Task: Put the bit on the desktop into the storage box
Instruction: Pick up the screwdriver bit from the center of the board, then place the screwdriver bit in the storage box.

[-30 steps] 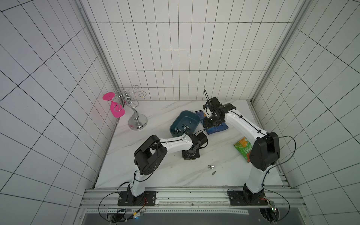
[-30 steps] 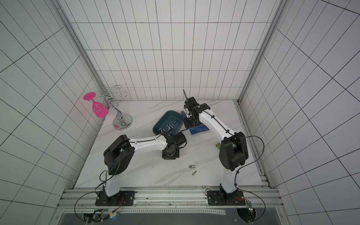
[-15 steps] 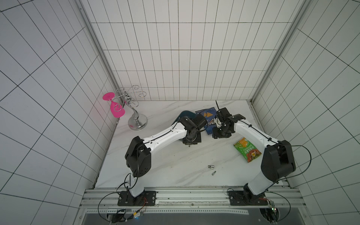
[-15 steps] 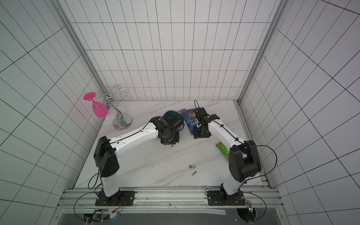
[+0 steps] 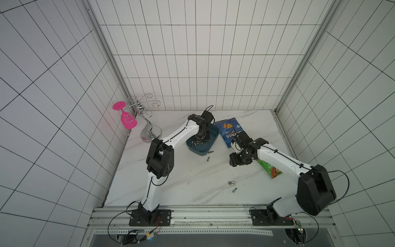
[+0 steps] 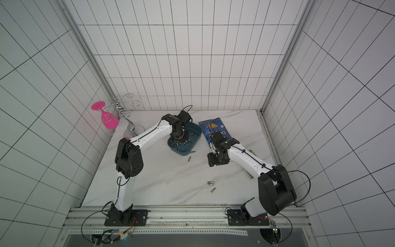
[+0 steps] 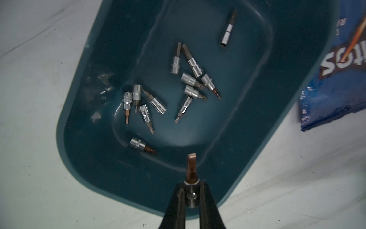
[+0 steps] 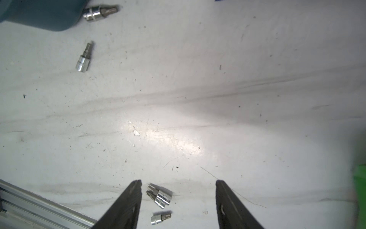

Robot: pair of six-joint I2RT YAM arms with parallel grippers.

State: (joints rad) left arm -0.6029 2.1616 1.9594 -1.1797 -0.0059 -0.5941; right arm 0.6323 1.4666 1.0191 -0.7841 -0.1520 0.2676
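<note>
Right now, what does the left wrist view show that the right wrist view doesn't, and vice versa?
Left wrist only: the left claw shut on a flat-tipped bit over the storage box, about a dozen bits inside it, the Doritos bag. Right wrist only: the open right claw, five loose bits, a green packet. Both: the storage box and the desktop.

Reading "Doritos" in white letters on the blue chip bag (image 5: 229, 128) in a top view; showing only "itos", upside down, in the left wrist view. Lettering on the green packet (image 5: 270, 171): too small to make out.
</note>
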